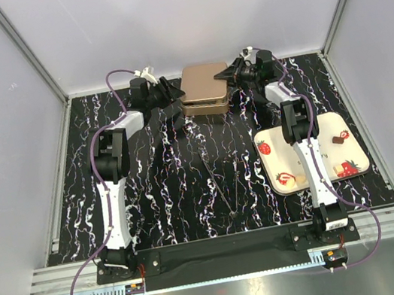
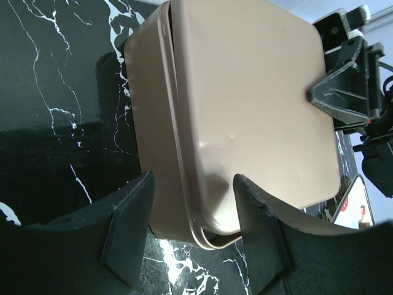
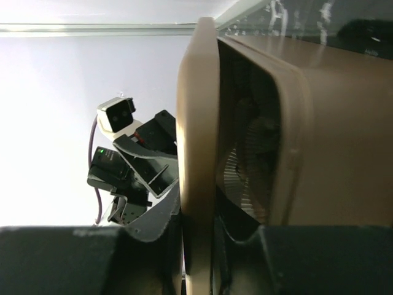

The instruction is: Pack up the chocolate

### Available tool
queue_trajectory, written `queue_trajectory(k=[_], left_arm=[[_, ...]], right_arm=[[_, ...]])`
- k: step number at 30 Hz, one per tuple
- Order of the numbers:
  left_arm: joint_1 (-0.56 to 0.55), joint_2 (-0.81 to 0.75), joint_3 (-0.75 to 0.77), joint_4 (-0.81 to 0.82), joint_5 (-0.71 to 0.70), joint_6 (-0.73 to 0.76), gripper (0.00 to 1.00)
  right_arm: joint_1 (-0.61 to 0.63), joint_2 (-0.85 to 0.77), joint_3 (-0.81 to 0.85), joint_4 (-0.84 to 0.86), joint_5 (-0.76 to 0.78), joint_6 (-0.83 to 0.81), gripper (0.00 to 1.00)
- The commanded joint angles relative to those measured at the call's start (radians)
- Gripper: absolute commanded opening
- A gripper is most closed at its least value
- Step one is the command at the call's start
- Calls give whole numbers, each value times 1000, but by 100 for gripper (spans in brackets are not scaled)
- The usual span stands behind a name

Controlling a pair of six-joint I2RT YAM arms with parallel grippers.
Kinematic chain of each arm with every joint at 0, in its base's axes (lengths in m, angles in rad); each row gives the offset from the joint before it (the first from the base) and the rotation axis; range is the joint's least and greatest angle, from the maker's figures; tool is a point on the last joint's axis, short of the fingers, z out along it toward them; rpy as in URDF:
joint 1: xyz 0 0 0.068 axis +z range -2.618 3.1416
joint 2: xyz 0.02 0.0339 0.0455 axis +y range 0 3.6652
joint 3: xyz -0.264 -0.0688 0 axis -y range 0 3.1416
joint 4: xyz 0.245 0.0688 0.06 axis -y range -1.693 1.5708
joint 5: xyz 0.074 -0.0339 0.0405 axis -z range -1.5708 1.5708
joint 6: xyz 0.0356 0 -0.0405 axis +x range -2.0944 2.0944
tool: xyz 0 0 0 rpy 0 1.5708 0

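Note:
A tan metal box [image 1: 203,89] stands at the back centre of the table. My right gripper [image 1: 233,73] is shut on the right edge of its lid [image 3: 196,123], which is raised off the base [image 3: 331,141]. A white crinkled paper cup [image 3: 236,178] shows inside. My left gripper [image 1: 170,91] is open, and its fingers [image 2: 130,224] straddle the box's near left corner [image 2: 209,215], one over the lid and one beside the base. A dark brown chocolate [image 1: 338,140] and a pale one [image 1: 301,178] lie on the white tray [image 1: 327,124] at the right.
The tray carries flat red strawberry prints [image 1: 263,147]. The right arm reaches over the tray's left half. My right gripper [image 2: 341,92] shows at the box's far side in the left wrist view. White walls enclose the black marbled table [image 1: 174,190].

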Motion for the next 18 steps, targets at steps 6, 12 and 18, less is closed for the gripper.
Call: queue_trajectory(k=[6,12,18], left_arm=[[-5,-41,24,23,-7,28,58],[-5,-55,12,18,-4,31,58],[-5,-62,3,13,-7,39,58]], right_arm=[[-11,-108,-57,-37,23,-61,36],[-17,-120,-58,-63,26,-71,39],[-20,-143,-64,-203,46,-167,41]])
